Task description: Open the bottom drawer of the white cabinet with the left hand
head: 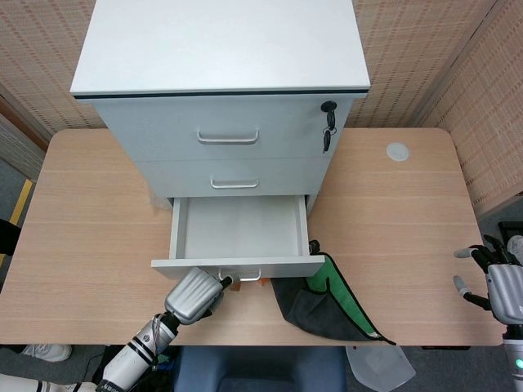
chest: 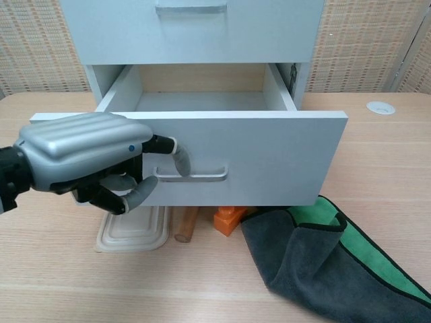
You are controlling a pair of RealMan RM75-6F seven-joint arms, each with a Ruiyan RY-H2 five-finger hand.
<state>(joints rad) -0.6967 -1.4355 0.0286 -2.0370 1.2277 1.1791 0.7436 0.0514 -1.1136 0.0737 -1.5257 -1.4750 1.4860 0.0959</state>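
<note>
The white cabinet [head: 221, 122] stood at the table's [head: 392, 220] far middle. Its bottom drawer [chest: 195, 165] stood well out, interior bare. The left robot hand [chest: 87, 158] hooked one finger behind the handle [chest: 195, 176]; pulling appeared nearly complete, release next. Objects beneath were partly hidden. The right robot hand [head: 494, 278] lay released.

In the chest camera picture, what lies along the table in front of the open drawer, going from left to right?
Robot's left hand → beige lid → wooden stick → orange block → grey-and-green cloth.
</note>
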